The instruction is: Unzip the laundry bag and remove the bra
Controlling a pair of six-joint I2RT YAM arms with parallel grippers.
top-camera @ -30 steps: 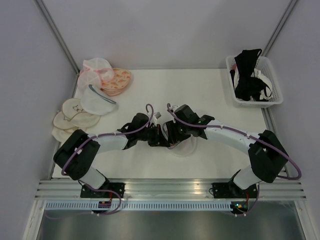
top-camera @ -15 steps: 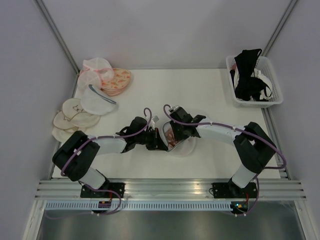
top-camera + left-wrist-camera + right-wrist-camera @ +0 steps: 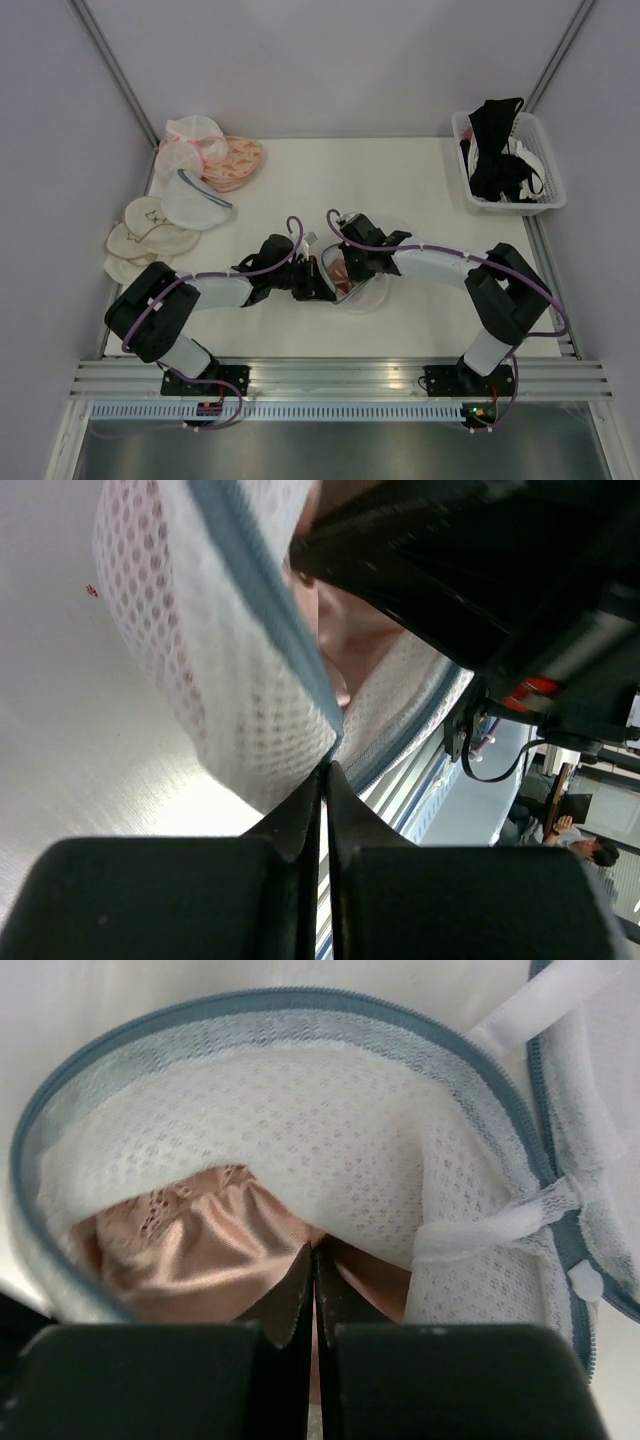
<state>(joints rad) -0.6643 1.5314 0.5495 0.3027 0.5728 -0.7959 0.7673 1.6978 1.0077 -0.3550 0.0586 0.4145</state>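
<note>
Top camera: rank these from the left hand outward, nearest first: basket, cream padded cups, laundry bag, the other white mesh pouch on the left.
1. laundry bag: mid-table, its rim pinched in the left hand.
2. white mesh pouch: far-left side of the table.
3. cream padded cups: at the left edge, somewhat farther.
4. basket: far right corner, farthest.

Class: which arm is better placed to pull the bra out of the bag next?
Right. The right gripper is shut on the bra inside the open laundry bag; the left gripper pinches the bag's mesh rim.
</note>
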